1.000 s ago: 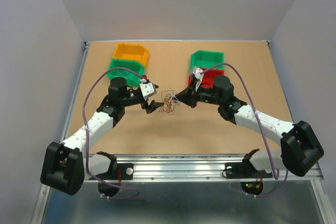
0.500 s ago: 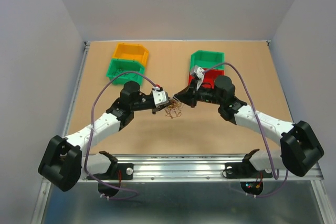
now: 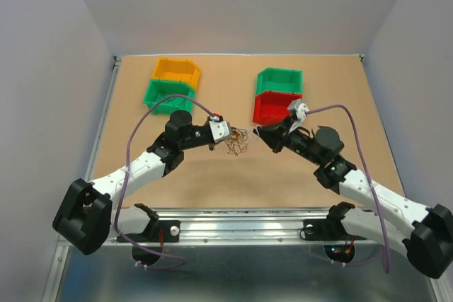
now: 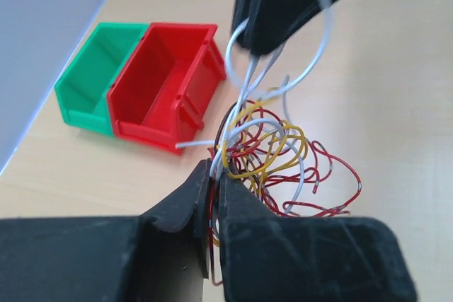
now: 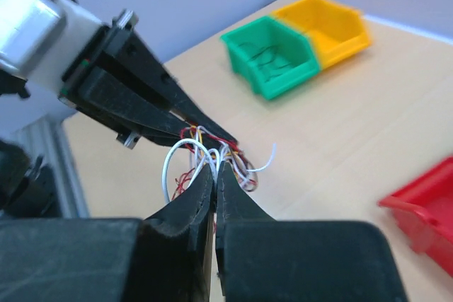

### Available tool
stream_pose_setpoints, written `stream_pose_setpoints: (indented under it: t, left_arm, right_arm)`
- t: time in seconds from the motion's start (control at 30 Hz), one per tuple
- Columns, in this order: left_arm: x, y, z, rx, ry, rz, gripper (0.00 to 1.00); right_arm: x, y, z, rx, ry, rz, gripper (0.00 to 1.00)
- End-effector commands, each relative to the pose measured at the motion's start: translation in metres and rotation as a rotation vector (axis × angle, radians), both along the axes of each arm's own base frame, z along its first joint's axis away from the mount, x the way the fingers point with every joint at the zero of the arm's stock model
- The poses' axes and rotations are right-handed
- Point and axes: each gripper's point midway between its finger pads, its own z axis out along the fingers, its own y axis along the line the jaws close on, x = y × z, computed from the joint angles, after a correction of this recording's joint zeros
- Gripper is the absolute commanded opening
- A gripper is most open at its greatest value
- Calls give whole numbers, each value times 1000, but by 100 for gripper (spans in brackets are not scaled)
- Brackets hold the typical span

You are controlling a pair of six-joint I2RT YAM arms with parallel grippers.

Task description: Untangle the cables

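The cables (image 3: 238, 145) are a small wad of thin red, yellow and white wires, hanging between my two grippers near the table's middle. My left gripper (image 3: 228, 141) is shut on the wad's left side. In the left wrist view red and white strands run between its closed jaws (image 4: 214, 171), and the loose loops of the cables (image 4: 283, 160) spread to the right. My right gripper (image 3: 257, 132) is shut on white strands of the cables (image 5: 185, 152) just in front of its tips (image 5: 216, 166). The left gripper's fingers (image 5: 177, 111) reach in from the upper left there.
A yellow bin (image 3: 177, 71) and a green bin (image 3: 170, 93) stand at the back left. Another green bin (image 3: 279, 79) and a red bin (image 3: 274, 108) stand at the back right, close behind my right gripper. Purple arm cables arc over both arms.
My left gripper moved right onto the wad and shut on it. My right arm swung to the front and to the right, still holding its strands, so the wad is drawn out between the grippers.
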Motion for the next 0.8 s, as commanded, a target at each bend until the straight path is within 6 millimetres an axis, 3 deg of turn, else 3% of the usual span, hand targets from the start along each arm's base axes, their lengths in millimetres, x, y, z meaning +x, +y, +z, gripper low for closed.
stream_pose_setpoints:
  t: [0.0,0.07,0.1,0.2,0.27,0.37,0.47,0.57,0.6,0.63,0.67,0.7,0.73,0.77]
  left_arm:
    - [55,46,-31,113,44,325,0]
    - [80,69,-24,102,50,458,0]
    - [87,77,-21,79,78,502,0]
    - [108,117,-1,-7,122,585,0]
    - [105,123,8,-37,127,544,0]
    - [101,123,9,-34,123,542,0]
    - [111,132,7,-22,136,613,2]
    - [107,128,8,-20,134,580,15]
    - [103,124,8,-24,137,549,26]
    - [100,123,9,-24,134,534,32]
    - [97,122,13,-28,122,521,40]
    - [91,118,11,-23,126,488,40]
    - [88,117,13,-23,121,472,38]
    - [84,114,14,-24,122,449,24]
  right_arm:
    - [11,-60,60,219,-128,-300,0]
    - [10,-76,56,227,-121,-367,1]
    - [11,-94,64,267,-127,-448,1]
    - [11,-120,62,278,-105,-568,1]
    - [12,-122,55,237,-89,-583,1]
    - [14,-114,53,205,-76,-557,1]
    - [18,-108,51,200,-62,-542,0]
    - [15,-84,51,144,-71,-423,1]
    - [19,-71,39,96,-44,-378,2]
    - [12,-55,35,64,-42,-283,5]
    - [12,-47,36,36,-43,-242,14]
    - [16,-36,23,-7,-16,-203,19]
    - [10,-25,20,-25,-13,-130,31]
    - [11,-19,20,-38,-18,-107,39]
